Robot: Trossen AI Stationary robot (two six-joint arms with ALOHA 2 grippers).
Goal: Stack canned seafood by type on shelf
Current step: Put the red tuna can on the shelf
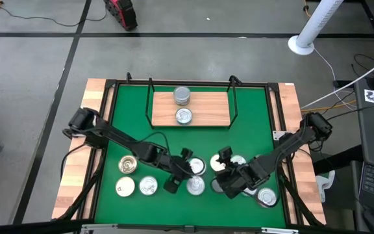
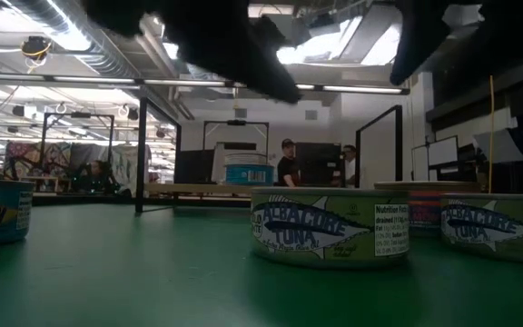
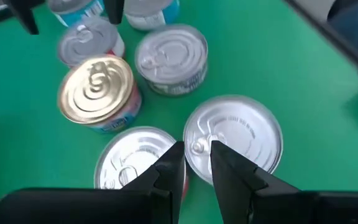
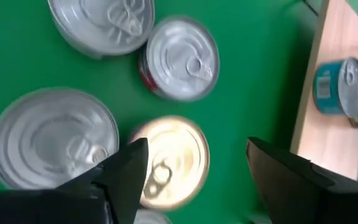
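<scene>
I hold my left pincer (image 3: 196,152) over the near middle of the green mat (image 1: 252,123). Its fingers are almost together, with only a slim gap and nothing in it. They point down at the seam where two silver-lidded tins, one (image 3: 234,140) and the other (image 3: 135,162), sit side by side. My guess is that I am lining up on a rim there, not gripping yet. My right pincer (image 4: 194,155) is just to the right of it, fingers spread wide and empty above a gold-lidded tin (image 4: 176,146). That spread looks set to drop over the tin's full width. The shelf (image 1: 213,110) stands at the far middle of the mat, and I take it that tins go there sorted by kind. It carries tins at two spots, a far one (image 1: 182,95) that looks taller, perhaps stacked, and a near one (image 1: 184,116). From the side, one of these shows a teal wall. On the mat I count at least nine loose tins from above: three to the left, two under my left pincer, and at least four near my right. My arms may hide more. Among the left three, one lid is gold (image 1: 128,165), one cream (image 1: 124,187) and one silver (image 1: 149,186).
</scene>
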